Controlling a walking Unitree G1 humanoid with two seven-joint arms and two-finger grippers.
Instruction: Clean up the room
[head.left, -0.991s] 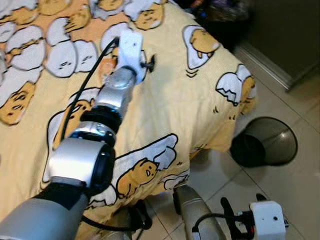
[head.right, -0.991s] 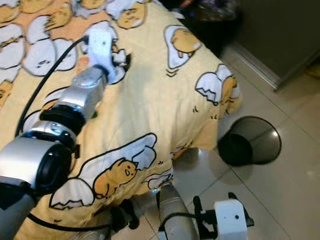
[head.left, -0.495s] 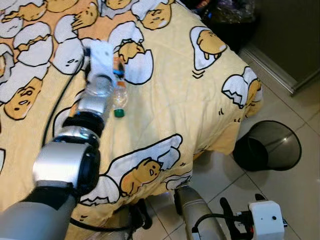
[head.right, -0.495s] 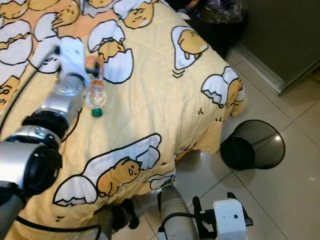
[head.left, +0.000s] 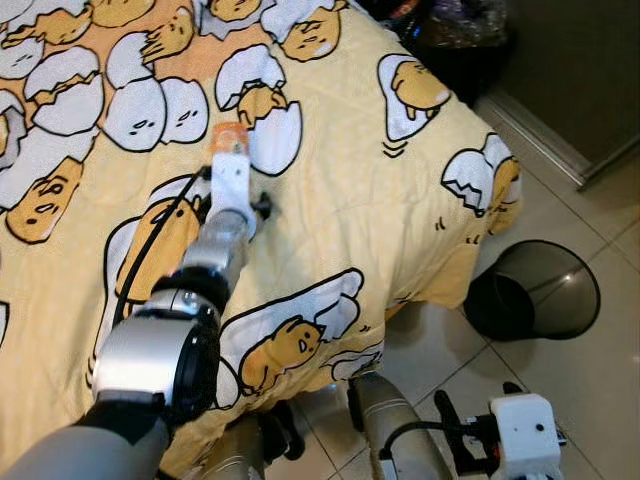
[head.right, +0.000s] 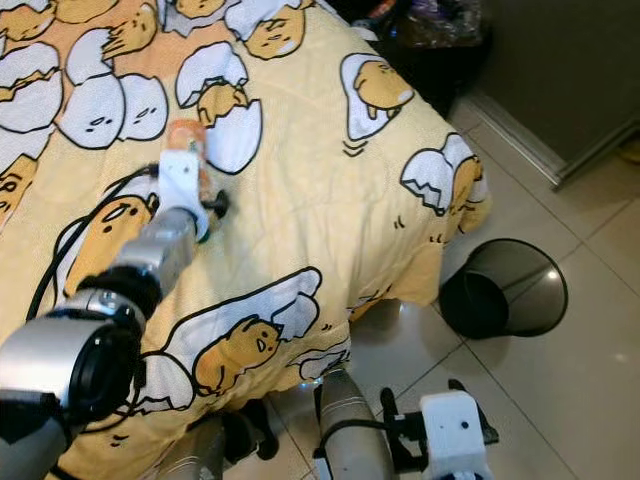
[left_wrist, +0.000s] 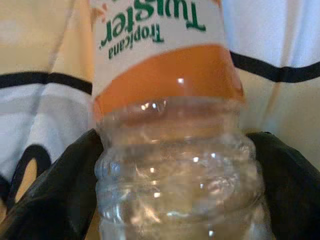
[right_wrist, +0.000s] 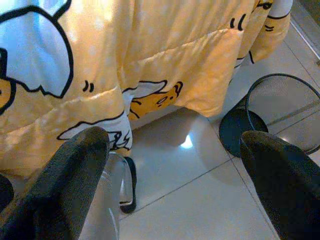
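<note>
1. The yellow bedspread (head.left: 330, 190) drapes over the bed's corner and hangs towards the tiled floor (head.left: 590, 390); a black mesh wastebasket (head.left: 535, 290) stands on the tiles just beside that corner, with open floor around it.
2. In the head views the left arm and its white wrist block hide most of the plastic bottle (left_wrist: 175, 150); only the orange label end peeks out beyond the wrist.
3. The left gripper (left_wrist: 175, 165) is open around the clear ribbed body of the bottle, which lies on the bedspread.
4. The right gripper (right_wrist: 175, 165) hangs low over the floor, fingers spread wide, holding nothing.
</note>
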